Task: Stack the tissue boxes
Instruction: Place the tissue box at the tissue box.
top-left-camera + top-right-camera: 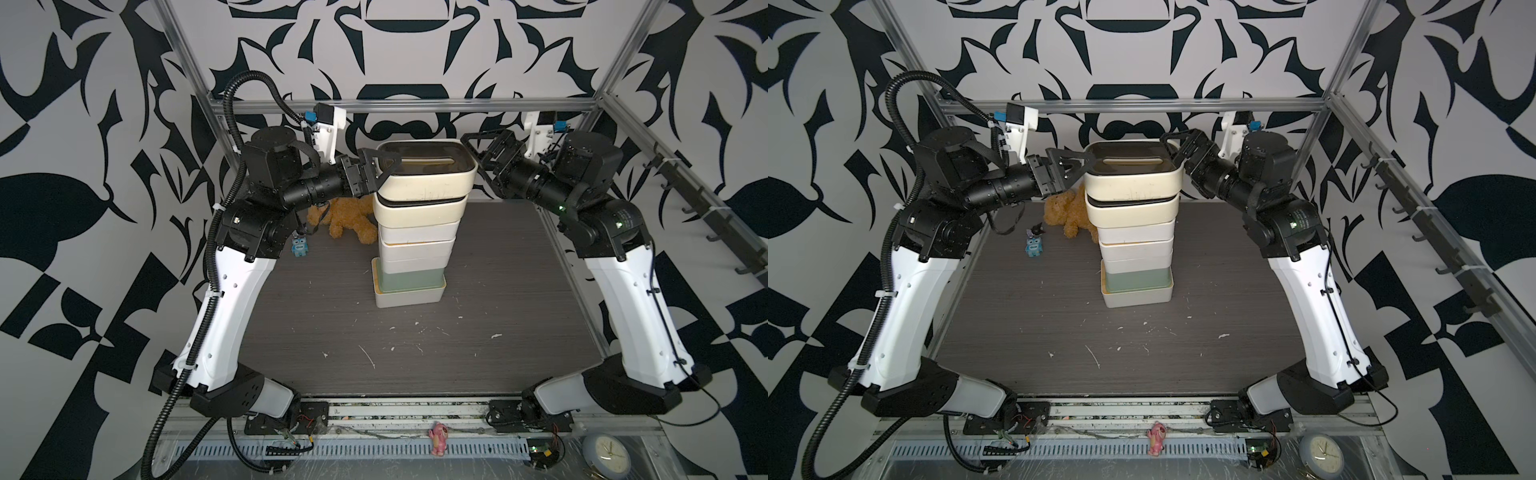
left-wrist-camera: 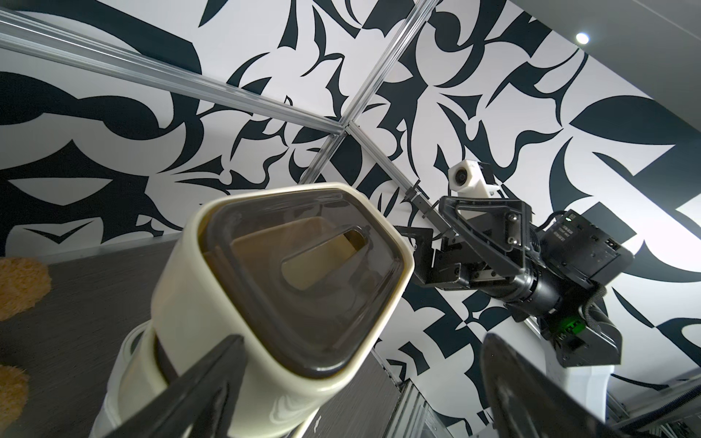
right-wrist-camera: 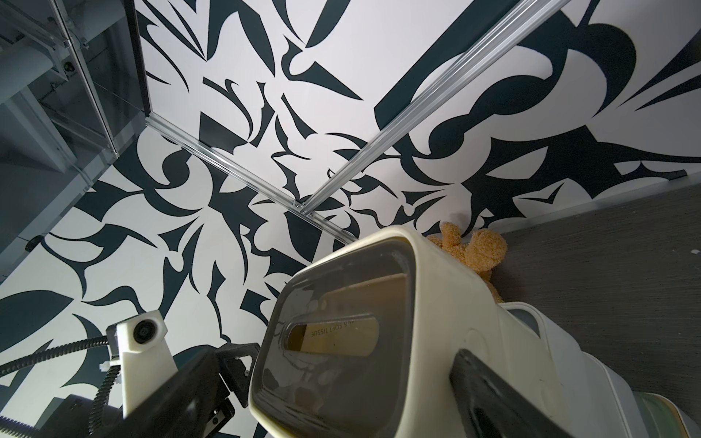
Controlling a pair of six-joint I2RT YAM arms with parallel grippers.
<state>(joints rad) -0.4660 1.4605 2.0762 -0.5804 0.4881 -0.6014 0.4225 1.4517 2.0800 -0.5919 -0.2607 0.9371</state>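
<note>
On the scuffed dark tabletop (image 1: 415,365) between patterned walls (image 1: 83,124), the tissue boxes (image 1: 415,232) stood stacked, cream topmost, left gripper (image 1: 384,168) and right gripper (image 1: 476,160) gaping.

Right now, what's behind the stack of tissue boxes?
A brown teddy bear lies behind the stack, toward the left; the boxes cover part of it.

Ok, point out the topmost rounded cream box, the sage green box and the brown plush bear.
Topmost rounded cream box (image 1: 428,185): in a top view, front wall.
Sage green box (image 1: 411,279): in a top view, front wall.
Brown plush bear (image 1: 353,222): in a top view, body.
</note>
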